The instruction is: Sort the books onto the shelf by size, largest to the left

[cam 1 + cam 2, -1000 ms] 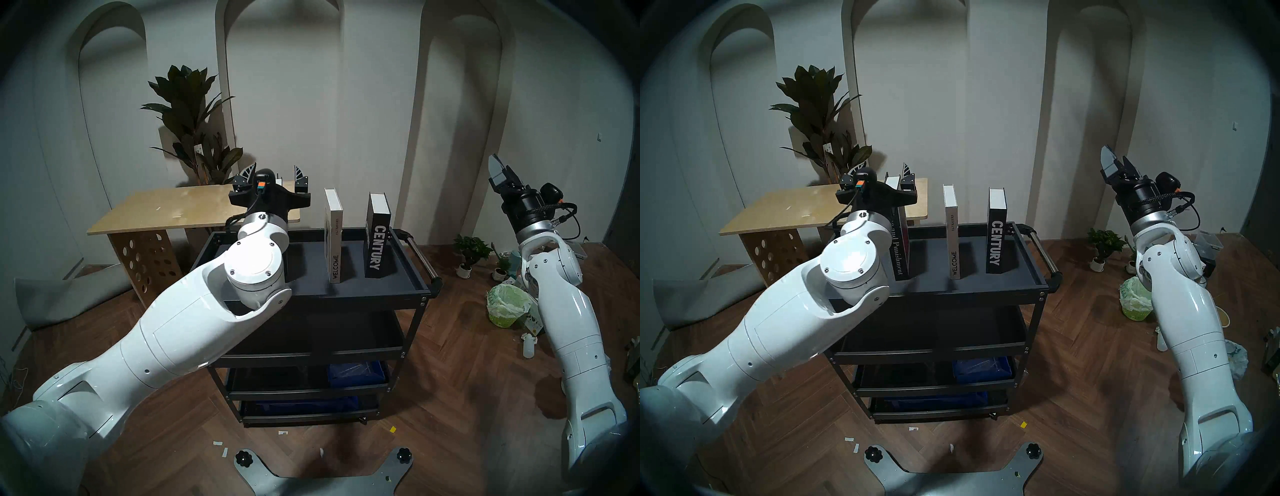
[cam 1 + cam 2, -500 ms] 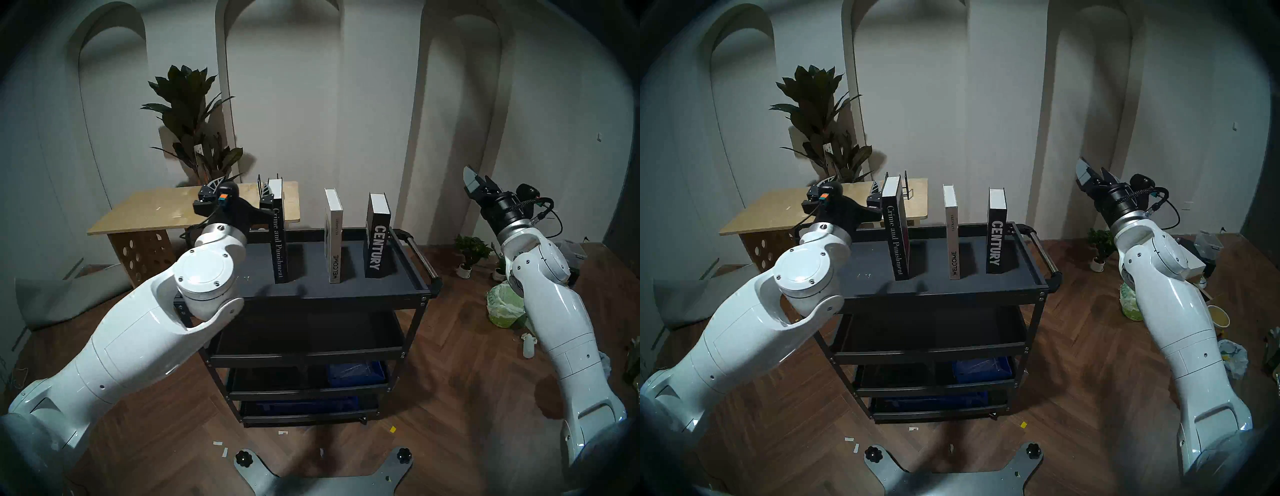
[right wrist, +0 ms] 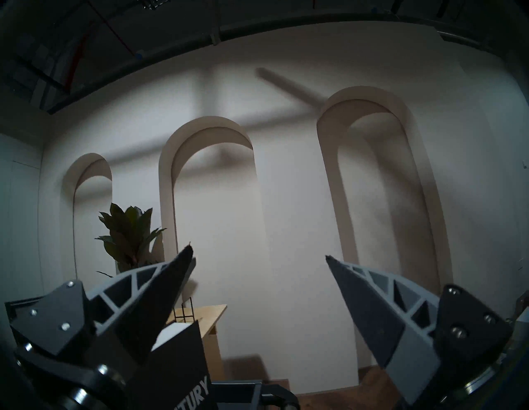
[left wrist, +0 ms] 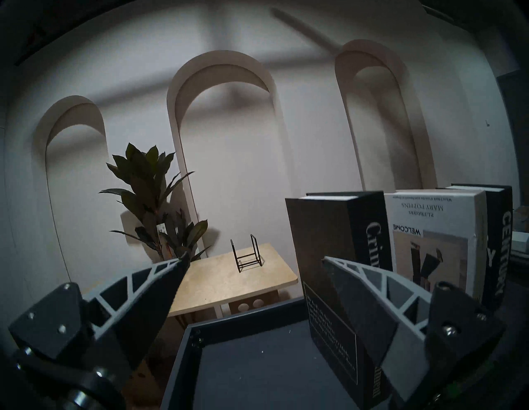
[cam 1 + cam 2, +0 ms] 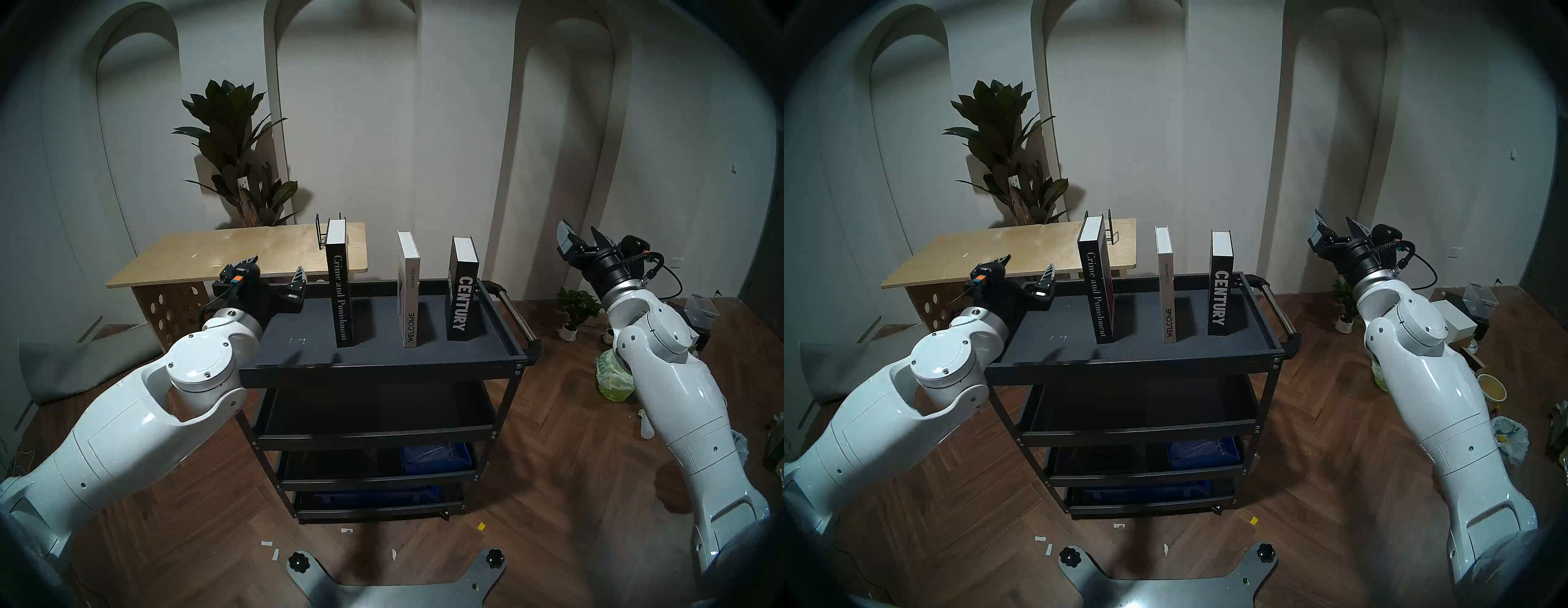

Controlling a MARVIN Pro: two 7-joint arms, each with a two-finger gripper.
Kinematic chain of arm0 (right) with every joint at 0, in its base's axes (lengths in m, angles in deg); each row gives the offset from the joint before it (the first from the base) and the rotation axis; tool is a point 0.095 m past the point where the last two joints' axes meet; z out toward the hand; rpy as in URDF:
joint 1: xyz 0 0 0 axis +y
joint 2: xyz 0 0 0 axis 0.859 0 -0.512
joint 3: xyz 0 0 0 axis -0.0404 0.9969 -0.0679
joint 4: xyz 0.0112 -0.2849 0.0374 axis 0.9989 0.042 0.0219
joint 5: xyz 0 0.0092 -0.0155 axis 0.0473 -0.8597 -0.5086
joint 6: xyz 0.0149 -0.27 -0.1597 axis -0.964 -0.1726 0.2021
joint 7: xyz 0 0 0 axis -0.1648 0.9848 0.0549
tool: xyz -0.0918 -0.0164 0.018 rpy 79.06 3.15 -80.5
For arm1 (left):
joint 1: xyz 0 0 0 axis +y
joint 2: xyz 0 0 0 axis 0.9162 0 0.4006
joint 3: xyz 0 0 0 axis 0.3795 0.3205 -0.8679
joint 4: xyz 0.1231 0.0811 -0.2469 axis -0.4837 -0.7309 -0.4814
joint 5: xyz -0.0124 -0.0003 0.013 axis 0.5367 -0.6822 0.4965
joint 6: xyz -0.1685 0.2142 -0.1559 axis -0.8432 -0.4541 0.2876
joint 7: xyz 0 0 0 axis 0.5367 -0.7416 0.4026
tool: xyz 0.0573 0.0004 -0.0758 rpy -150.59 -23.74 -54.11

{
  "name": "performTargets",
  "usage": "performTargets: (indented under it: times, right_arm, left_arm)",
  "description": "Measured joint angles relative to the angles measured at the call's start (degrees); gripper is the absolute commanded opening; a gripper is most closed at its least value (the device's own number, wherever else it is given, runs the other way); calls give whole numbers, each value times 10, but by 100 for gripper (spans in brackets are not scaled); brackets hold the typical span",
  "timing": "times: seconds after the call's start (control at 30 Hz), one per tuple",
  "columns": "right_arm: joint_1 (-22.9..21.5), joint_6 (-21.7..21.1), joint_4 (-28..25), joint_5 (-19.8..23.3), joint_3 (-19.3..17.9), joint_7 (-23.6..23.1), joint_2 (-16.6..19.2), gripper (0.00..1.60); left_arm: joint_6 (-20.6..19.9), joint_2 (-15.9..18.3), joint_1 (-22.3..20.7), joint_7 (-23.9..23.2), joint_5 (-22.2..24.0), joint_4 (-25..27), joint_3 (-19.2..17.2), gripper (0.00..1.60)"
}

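Now 3 books stand upright, apart, on the shelf [image 5: 297, 339]: Crime and Punishment [image 5: 341, 297] leftmost, WELCOME [image 5: 409, 297] mid, CENTURY [image 5: 460, 297] right. Left gripper [image 5: 278, 271] gapes wide w/ nothing in it, by the shelf's left end; right gripper [image 5: 584, 237] likewise spread and empty, off to the right.

Dim white wall [image 5: 445, 127] with arched niches, plywood table [image 5: 237, 254], herringbone wood floor [image 5: 572, 446].

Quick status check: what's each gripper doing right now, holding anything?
Left gripper: open, holding nothing, beside the Crime and Punishment book.
Right gripper: open, holding nothing, right of the cart.
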Motion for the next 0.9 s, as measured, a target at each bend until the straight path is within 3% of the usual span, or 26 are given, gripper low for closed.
performTargets:
  times: [0.3,0.9]
  right_arm:
    - [27,6,7,-6,7,10,-10,160]
    - [27,6,41,19,49,-25,-29,160]
  left_arm:
    - [53,25,33,-18,3,-13,-5,160]
    - [66,26,44,-9,-8,-44,-2,160]
